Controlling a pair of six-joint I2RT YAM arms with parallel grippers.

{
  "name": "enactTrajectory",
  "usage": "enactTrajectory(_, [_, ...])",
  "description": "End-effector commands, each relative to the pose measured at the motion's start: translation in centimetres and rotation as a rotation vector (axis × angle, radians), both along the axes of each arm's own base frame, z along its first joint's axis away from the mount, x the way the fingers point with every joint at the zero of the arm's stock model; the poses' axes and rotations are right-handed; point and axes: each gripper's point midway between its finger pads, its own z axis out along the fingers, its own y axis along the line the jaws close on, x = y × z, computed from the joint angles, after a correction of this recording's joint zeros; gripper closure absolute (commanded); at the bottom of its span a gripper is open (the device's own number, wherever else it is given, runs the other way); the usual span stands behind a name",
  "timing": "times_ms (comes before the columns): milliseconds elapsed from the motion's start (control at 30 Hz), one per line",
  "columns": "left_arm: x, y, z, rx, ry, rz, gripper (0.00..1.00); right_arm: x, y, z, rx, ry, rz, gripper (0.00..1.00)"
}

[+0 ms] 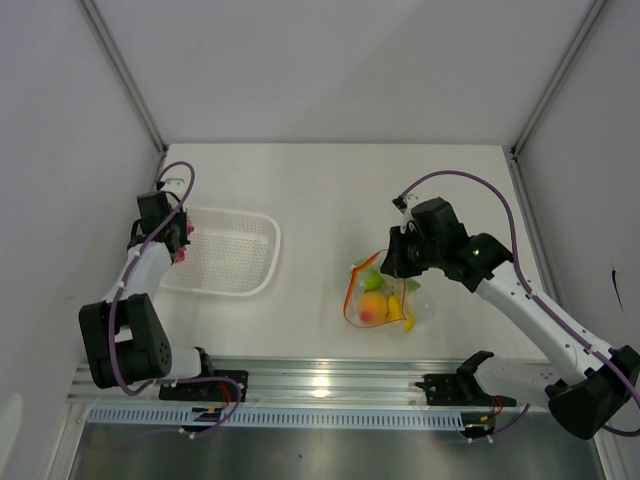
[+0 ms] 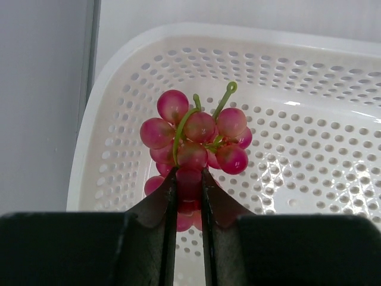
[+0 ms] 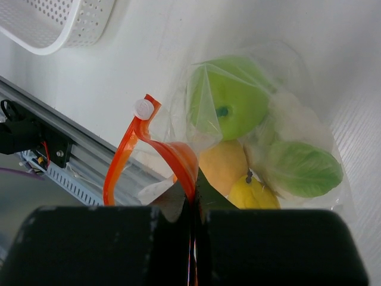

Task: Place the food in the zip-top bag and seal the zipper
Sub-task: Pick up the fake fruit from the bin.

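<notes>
Clear plastic on the right side of the white counter (image 1: 330, 190): zip-top bag (image 1: 385, 300), well apart from the white perforated basket (image 2: 238, 31) on the left. Already holds a green apple (image 3: 235, 98), a round orange (image 3: 223, 167), a yellow piece (image 3: 253, 193) and a green leaf-like piece (image 3: 300, 170). Mouth not yet sealed: red-orange zipper (image 3: 128, 158) lifted and curled open. Right gripper (image 3: 193, 199) at that strip, jaws pressed together on it, holding the mouth up.

Over the basket, left gripper (image 2: 189, 179), jaws clamped narrowly on the lower part of a bunch of red-purple grapes (image 2: 193, 140). Resting on the basket floor or held above it: cannot tell.

Judged well past halfway, with the grapes the only fruit seen outside the bag. Left to do: carry them across, drop them through the open mouth, then press the zipper shut along its whole length.
</notes>
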Motion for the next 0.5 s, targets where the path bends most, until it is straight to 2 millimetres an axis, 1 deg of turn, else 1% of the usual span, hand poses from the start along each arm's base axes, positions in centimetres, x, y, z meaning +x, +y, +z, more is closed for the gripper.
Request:
enactTrajectory(0, [0.4, -1.2, 3.5, -0.066, -0.1, 0.015, 0.99, 0.1, 0.4, 0.7, 0.028, -0.028, 0.001, 1.0])
enactTrajectory(167, [-0.2, -2.5, 4.0, -0.117, -0.093, 0.015, 0.97, 0.1, 0.8, 0.8, 0.031, -0.03, 0.007, 1.0])
enactTrajectory(233, [-0.4, -3.0, 4.7, -0.138, -0.113, 0.02, 0.97, 0.1, 0.9, 0.8, 0.032, -0.03, 0.012, 1.0])
enactTrajectory(267, [-0.4, -3.7, 5.0, -0.165, -0.121, -0.001, 0.96, 0.1, 1.0, 0.7, 0.032, -0.031, 0.014, 1.0])
enactTrajectory(367, [-0.2, -4.9, 6.6, -0.212, -0.164, -0.02, 0.93, 0.1, 1.2, 0.5, 0.029, -0.023, 0.018, 1.0])
enactTrajectory(400, [-0.4, -5.3, 6.7, -0.232, -0.16, -0.03, 0.93, 0.1, 1.3, 0.5, 0.03, -0.023, 0.019, 1.0])
enactTrajectory(467, [-0.5, -5.9, 7.8, -0.248, -0.178, -0.039, 0.93, 0.0, 1.5, 0.3, 0.026, -0.018, 0.024, 1.0])
